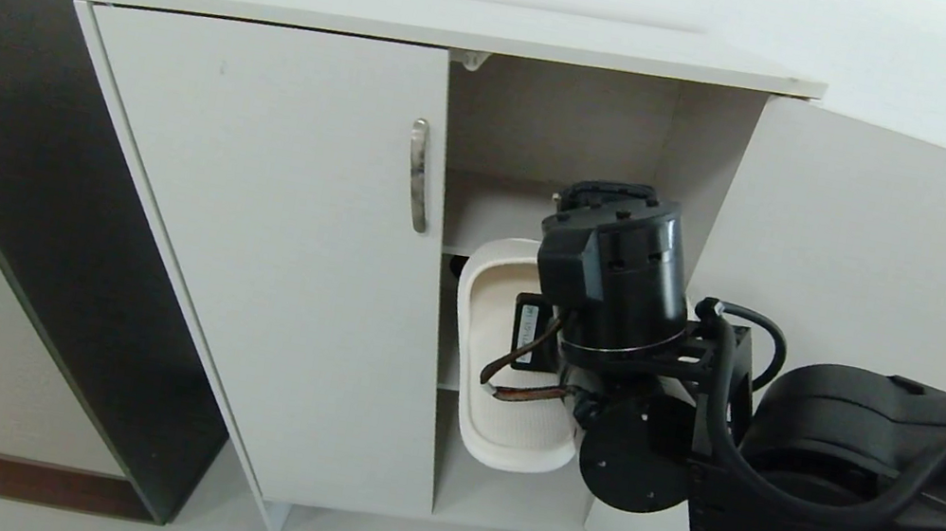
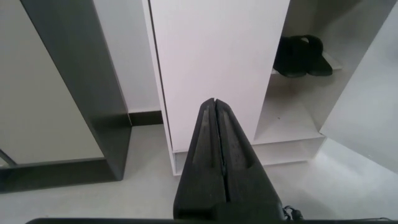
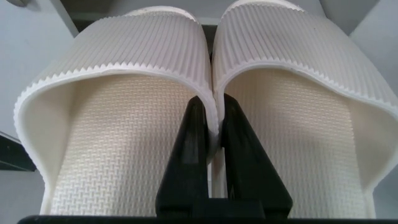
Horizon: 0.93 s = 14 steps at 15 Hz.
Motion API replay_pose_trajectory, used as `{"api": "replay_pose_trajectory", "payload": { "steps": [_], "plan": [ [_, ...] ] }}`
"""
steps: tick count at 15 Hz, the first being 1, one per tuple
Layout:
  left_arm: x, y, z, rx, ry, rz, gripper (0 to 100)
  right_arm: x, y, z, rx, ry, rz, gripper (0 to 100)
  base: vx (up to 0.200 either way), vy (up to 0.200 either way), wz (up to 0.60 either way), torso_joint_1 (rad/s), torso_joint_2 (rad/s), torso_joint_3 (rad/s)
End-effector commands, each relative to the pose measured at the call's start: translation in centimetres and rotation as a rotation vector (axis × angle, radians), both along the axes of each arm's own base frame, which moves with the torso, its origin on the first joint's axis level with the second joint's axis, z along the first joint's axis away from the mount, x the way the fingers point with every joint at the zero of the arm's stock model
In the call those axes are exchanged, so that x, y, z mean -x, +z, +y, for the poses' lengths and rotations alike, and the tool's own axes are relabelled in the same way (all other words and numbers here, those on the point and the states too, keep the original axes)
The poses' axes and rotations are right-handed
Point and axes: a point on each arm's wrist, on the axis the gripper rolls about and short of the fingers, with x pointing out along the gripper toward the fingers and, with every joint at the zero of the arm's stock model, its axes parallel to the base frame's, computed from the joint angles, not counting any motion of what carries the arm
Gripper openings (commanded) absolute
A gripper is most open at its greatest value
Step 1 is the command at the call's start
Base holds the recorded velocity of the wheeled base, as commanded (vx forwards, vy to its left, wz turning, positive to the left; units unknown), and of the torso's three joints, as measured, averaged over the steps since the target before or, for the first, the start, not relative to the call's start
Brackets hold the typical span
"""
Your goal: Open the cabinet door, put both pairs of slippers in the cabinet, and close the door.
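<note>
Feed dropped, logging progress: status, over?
Right gripper shut on white slippers at cabinet opening. Left gripper shut, empty. Black slippers already inside. Left door closed, right door open.

The right arm enters from four o'clock. The right gripper pinches the white slippers. The left gripper has its fingers pressed together, empty.

White cabinet stands with its right door swung wide. A pair of white ribbed slippers, pressed side by side, hangs in the opening from the right pincer. Black slippers rest on an inner shelf.
</note>
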Motion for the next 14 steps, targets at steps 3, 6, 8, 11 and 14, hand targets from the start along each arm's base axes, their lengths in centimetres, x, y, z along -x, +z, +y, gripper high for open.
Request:
{"api": "replay_pose_trajectory", "payload": {
  "steps": [3,6,8,11,14],
  "plan": [
    [-0.01,0.0,0.0,0.0,0.0,0.001,0,-0.11,-0.22,0.1,0.006,-0.001,0.003,0,0.2,0.0,0.0,0.007,0.0,-0.001],
    [-0.01,0.0,0.0,0.0,0.0,0.001,0,-0.18,-0.28,0.09,0.007,-0.002,0.004,0,0.2,0.0,0.0,0.002,0.0,-0.001],
    [-0.01,0.0,0.0,0.0,0.0,0.001,0,-0.27,-0.25,0.03,0.003,-0.006,0.003,0,0.2,0.0,0.0,0.002,0.0,0.0],
    [-0.01,0.0,0.0,0.0,0.0,0.001,0,-0.36,-0.7,-0.15,-0.001,-0.01,-0.001,0,0.067,0.0,0.0,0.001,0.0,0.001],
    [-0.01,0.0,0.0,0.001,0.0,0.001,0,-0.38,-1.04,-0.12,-0.014,-0.003,-0.021,0,0.0,0.0,0.0,0.0,0.0,0.0]
  ]
}}
